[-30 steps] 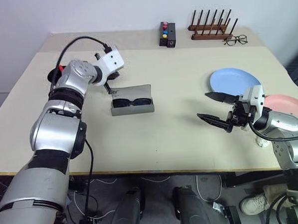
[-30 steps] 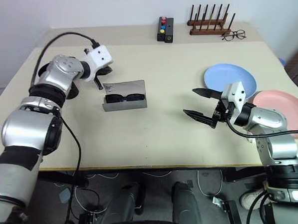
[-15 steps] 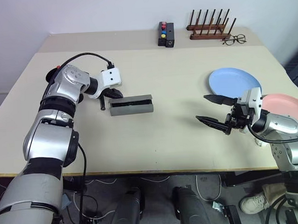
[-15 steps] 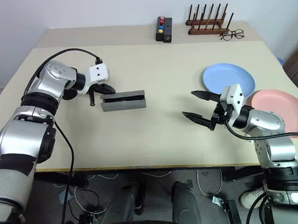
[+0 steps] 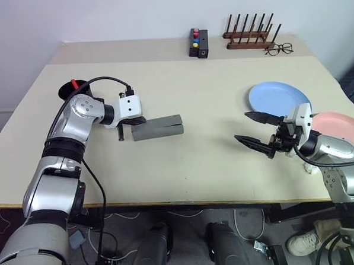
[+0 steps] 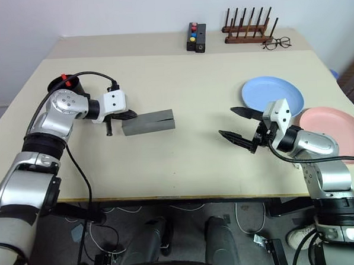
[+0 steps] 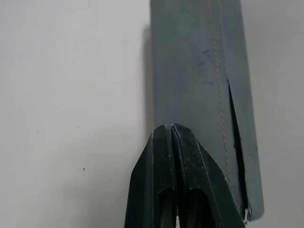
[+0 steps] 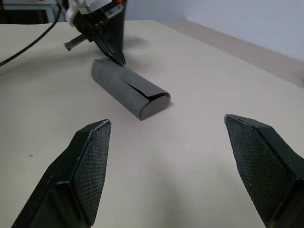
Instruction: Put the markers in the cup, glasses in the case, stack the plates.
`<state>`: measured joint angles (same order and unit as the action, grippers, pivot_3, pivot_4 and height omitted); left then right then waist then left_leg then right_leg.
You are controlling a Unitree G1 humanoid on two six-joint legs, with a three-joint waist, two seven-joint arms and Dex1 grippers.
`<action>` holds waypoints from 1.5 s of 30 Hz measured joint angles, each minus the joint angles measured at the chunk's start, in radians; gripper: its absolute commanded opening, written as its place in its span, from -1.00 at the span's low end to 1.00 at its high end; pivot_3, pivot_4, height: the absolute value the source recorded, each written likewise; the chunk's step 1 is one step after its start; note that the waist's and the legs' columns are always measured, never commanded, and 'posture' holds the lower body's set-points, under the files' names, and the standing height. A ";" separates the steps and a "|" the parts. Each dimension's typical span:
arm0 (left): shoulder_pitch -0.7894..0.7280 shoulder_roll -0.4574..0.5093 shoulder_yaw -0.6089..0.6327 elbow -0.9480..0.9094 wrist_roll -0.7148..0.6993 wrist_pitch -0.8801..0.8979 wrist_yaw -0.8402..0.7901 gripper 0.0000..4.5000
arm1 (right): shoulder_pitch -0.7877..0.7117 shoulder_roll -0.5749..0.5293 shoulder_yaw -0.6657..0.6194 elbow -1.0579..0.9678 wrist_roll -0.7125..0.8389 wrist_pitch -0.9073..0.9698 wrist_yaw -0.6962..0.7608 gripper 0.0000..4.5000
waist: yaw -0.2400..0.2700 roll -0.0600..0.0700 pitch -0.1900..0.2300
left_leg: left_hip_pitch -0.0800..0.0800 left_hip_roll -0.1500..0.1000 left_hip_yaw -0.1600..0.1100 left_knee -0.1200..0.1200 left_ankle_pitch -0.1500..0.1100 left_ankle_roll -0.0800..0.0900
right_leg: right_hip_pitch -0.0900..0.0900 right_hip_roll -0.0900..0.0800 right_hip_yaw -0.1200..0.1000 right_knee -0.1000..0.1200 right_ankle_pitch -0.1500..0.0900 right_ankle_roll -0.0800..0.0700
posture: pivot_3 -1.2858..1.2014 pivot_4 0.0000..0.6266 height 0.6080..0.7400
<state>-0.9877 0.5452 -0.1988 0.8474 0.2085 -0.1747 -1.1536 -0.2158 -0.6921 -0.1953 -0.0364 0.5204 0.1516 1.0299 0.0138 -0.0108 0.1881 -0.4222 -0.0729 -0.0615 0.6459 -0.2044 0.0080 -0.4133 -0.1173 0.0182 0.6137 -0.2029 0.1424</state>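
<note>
The grey case lies shut on the table left of centre, so the glasses are hidden. My left gripper is shut, its tips touching the case's left end. Behind that arm stands the black cup, partly covered, with the marker's red end sticking out of its rim. The light blue plate and the pink plate lie side by side at the right. Just left of them my right gripper hovers open and empty, facing the case.
At the back of the table are a black box with coloured buttons, a wooden peg rack and thin-framed clear spectacles. Bare tabletop spreads between the case and my right gripper.
The case's lid, open with the sunglasses showing, has come down shut. My left gripper drew back and down to the case's left end. My right arm has stayed put.
</note>
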 measured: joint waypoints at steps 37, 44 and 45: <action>0.138 -0.380 -0.180 -0.447 -0.249 0.387 0.108 0.99 | 0.165 -0.192 -0.239 0.247 -0.188 0.225 -0.263 0.74 | -0.002 -0.001 0.001 | -0.004 0.000 0.001 0.000 0.000 0.000 | -0.003 0.000 0.001 -0.002 -0.002 -0.004 | 0.03 -0.52 1.00; 0.136 -0.390 -0.180 -0.447 -0.247 0.377 0.103 0.99 | 0.132 -0.192 -0.218 0.329 -0.233 0.203 -0.282 0.74 | -0.002 -0.001 0.001 | -0.004 0.000 0.001 0.000 0.000 0.000 | -0.003 0.000 0.001 -0.003 -0.002 -0.004 | 0.03 -0.52 1.00; 0.136 -0.390 -0.180 -0.447 -0.248 0.374 0.100 0.99 | 0.130 -0.191 -0.212 0.338 -0.237 0.202 -0.283 0.74 | -0.002 -0.001 0.001 | -0.004 0.000 0.001 0.000 0.000 0.000 | -0.003 0.000 0.001 -0.003 -0.002 -0.004 | 0.03 -0.52 1.00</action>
<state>-0.8520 0.1553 -0.3790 0.4003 -0.0390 0.1998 -1.0538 -0.0854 -0.8836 -0.4074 0.3015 0.2834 0.3538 0.7467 0.0118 -0.0115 0.1890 -0.4263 -0.0729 -0.0604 0.6461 -0.2043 0.0083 -0.4162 -0.1177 0.0188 0.6111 -0.2049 0.1388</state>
